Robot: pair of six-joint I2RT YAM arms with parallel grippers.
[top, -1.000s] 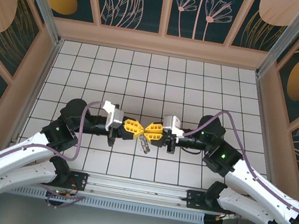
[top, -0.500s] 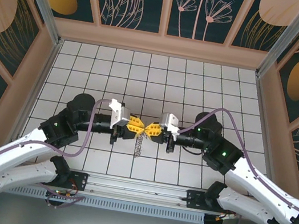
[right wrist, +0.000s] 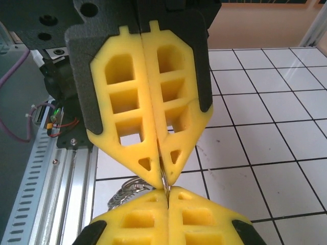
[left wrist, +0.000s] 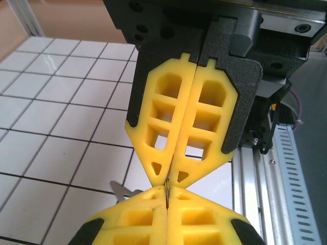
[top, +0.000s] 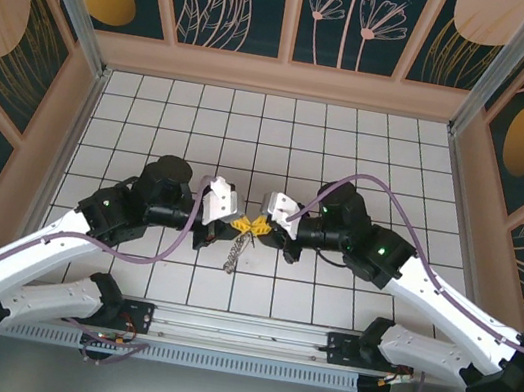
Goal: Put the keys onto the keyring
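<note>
Both arms are rolling inward, swinging the dangling keyring [top: 235,250] left of frame centre. Left gripper [top: 247,224] and right gripper [top: 260,226] are meeting tip to tip, jaws of each clamped shut on its wire. Threading the keys [left wrist: 121,189] is apparently continuing.

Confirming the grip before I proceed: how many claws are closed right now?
2. The left claw and right claw meet tip to tip mid-table, both shut on the keyring, whose chain dangles below them.

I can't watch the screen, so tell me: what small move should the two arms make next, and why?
Probably open the right gripper, the left kept shut, then ease the grippers slightly apart. The left gripper and right gripper meet tip to tip, pinching a thin metal sliver; the grey chain-like keyring stretch dangles below, threading unclear.
</note>
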